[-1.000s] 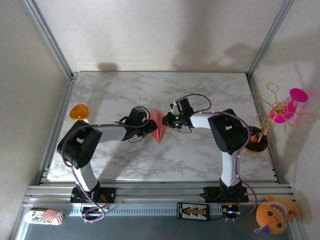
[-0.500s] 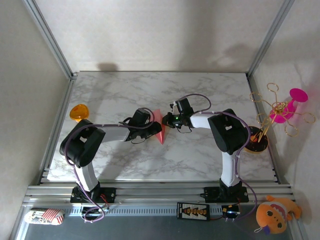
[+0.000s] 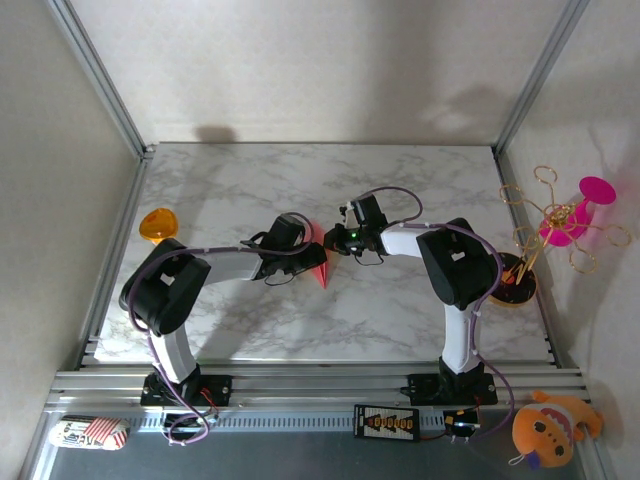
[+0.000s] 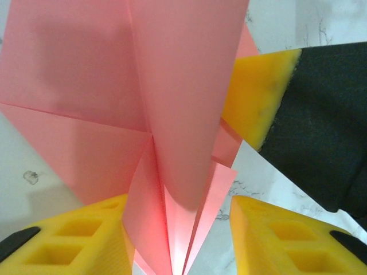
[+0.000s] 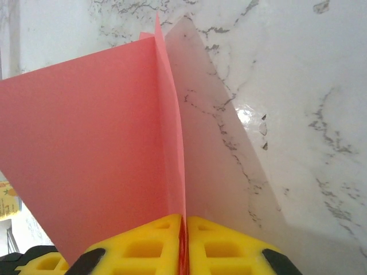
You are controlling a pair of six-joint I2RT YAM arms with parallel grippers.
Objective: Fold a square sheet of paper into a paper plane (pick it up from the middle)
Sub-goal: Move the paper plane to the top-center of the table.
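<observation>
1. Seen from above, two robot arms meet near the middle of a marble table (image 3: 420, 190). A salmon-pink paper plane (image 3: 320, 274) sits between them, its point aimed at the near edge.
2. Progress: the sheet is already a slim dart with a centre crease and layered flaps, so most of the folding looks done. What is probably left is firming the creases, spreading the wings and setting it down (a judgement, as the whole shape is partly hidden by the grippers).
3. The right gripper (image 3: 336, 243) is pinched tight on the paper plane along its centre fold.
4. The left gripper (image 3: 307, 258) is parted, its jaws straddling the plane's folds. One yellow pad touches the paper; the other stands just clear, with marble visible in the gap.
5. The left wrist camera shows the stacked paper layers and the right gripper's yellow pad against the far side, detail too small to make out from above.
6. The right wrist camera shows its pads meeting on the crease with a broad flap to the left. The overhead view adds the arms' layout and an orange disc (image 3: 157, 224) at the table's left edge
</observation>
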